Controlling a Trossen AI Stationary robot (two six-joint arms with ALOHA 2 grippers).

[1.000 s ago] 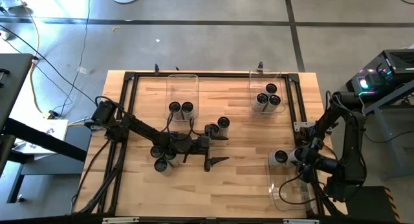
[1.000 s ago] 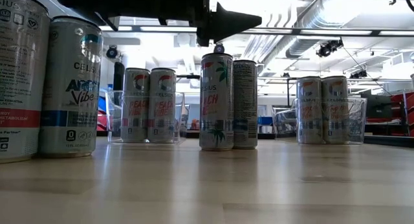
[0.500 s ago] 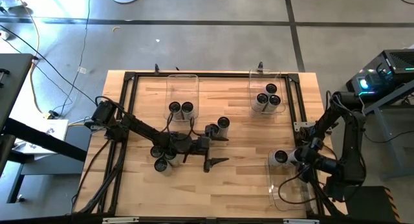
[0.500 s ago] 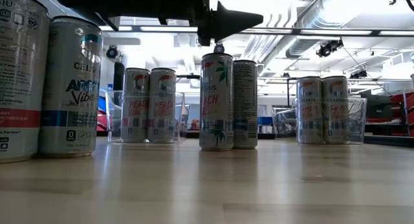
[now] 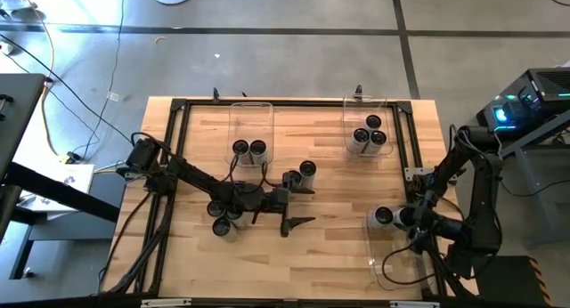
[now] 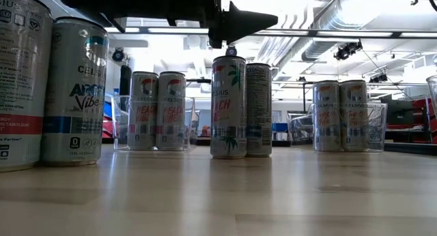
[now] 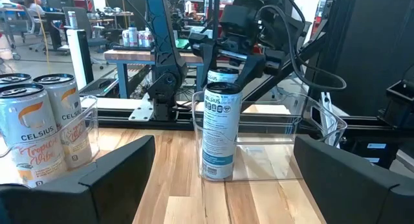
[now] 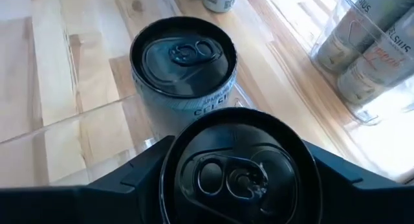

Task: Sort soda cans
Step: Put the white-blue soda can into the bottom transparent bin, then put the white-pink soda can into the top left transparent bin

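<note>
My right gripper (image 8: pixel 236 185) is shut on a soda can (image 8: pixel 236 175) over the clear bin (image 5: pixel 396 250) at the near right. A second can (image 8: pixel 183 62) stands upright in that bin, just beside it. My left gripper (image 5: pixel 300 206) is open and empty at mid-table, above the wood, next to two upright cans (image 5: pixel 303 173). Three cans (image 5: pixel 224 215) stand by the left arm. Two cans (image 5: pixel 249 149) stand in the far left bin (image 5: pixel 252 117) and three (image 5: pixel 370 134) in the far right bin (image 5: pixel 365 108). My right gripper pinches the can's upper side wall (image 8: pixel 165 179) between its two fingers, one on either side just below the rim. The fingers come from the table's right side, slanting down. The can is upright, its top facing up (image 5: pixel 403 216); its lower end is hidden.
A black frame (image 5: pixel 294 103) runs round the wooden table top. The wood near the front middle (image 5: pixel 303 263) is bare. The clear bins' walls stand up around their cans. Cables trail along the left arm (image 5: pixel 178 174).
My right gripper has moved a little toward the table's left with its can, closer to the can standing in the near right bin. The can has stayed upright.
</note>
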